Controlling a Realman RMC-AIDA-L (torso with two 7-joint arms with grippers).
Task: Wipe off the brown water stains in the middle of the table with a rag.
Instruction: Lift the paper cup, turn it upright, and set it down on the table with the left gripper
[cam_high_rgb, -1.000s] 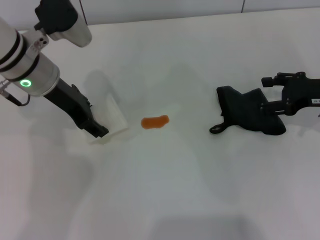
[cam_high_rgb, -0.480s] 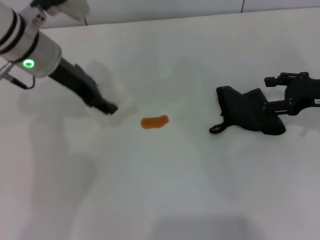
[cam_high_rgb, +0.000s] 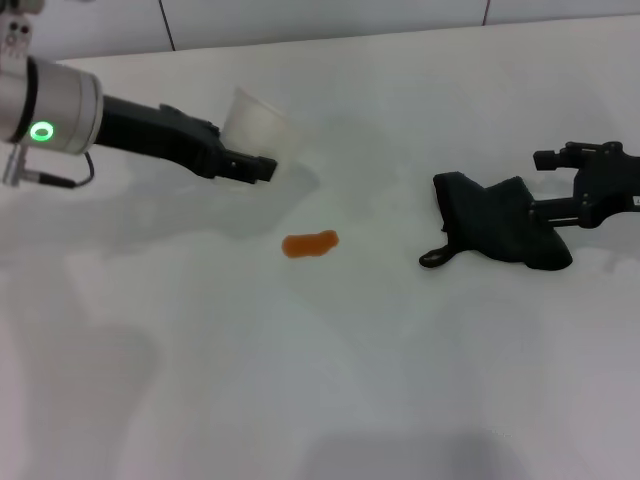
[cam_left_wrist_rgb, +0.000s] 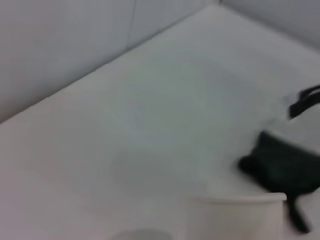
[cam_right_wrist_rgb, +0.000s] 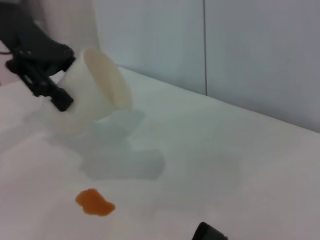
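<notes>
Right jaws (cam_high_rgb: 548, 212) are open beside the rag (cam_high_rgb: 498, 232). The stain (cam_high_rgb: 310, 243) lies well to their left, long axis across the counter (cam_high_rgb: 350, 380). Left jaws (cam_high_rgb: 262, 168) grasp a cup (cam_high_rgb: 258, 122).

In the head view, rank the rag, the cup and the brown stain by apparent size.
1. The rag, lying by the right claw.
2. The cup, held by the left claw above the table, so nearer the camera and somewhat flattered.
3. The brown stain.

A matt, smooth white table (cam_high_rgb: 400, 380) bears a soft black cloth rag (cam_high_rgb: 500, 232); the translucent plastic cup (cam_high_rgb: 258, 125) is held above it.
</notes>
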